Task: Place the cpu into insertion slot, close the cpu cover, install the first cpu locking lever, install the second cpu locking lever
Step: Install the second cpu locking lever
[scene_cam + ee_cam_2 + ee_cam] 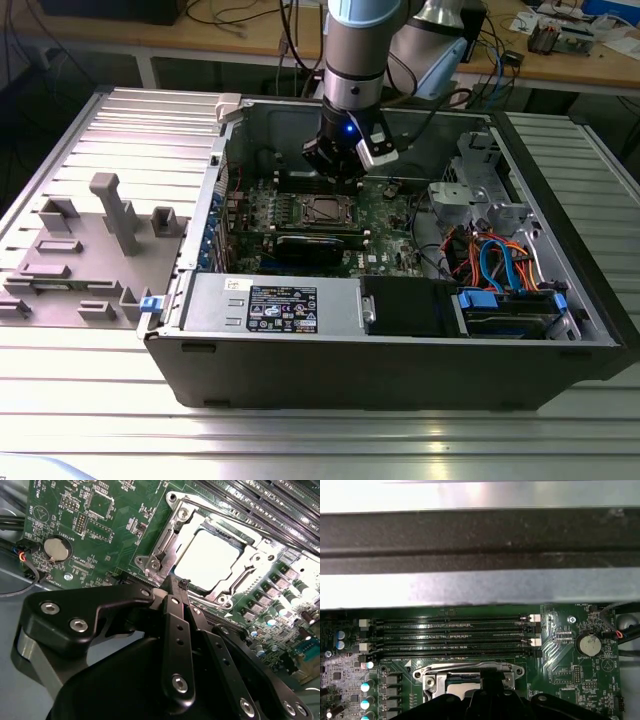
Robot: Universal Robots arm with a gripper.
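The cpu [207, 560] lies flat in the insertion slot [176, 502] on the green board, its silver top glaring bright. The cpu cover [252, 562] lies down around it as a silvery frame. In the second wrist view my gripper [177, 586] hovers just beside the socket's near corner, its black fingers [176, 630] shut together with nothing between them. In the exterior view the gripper [338, 172] hangs over the slot [322, 209] inside the open computer case. The first wrist view shows the cover [470, 670] just beyond my fingertips [490, 680]. I cannot tell how the locking levers stand.
Long memory slots [455, 635] run beside the socket, towards the case wall [480, 585]. A coin battery [56, 549] sits on the board. A black card [318, 245], a power supply [270, 305] and drive cables [495, 265] fill the case. A grey fixture [100, 250] stands at the exterior view's left.
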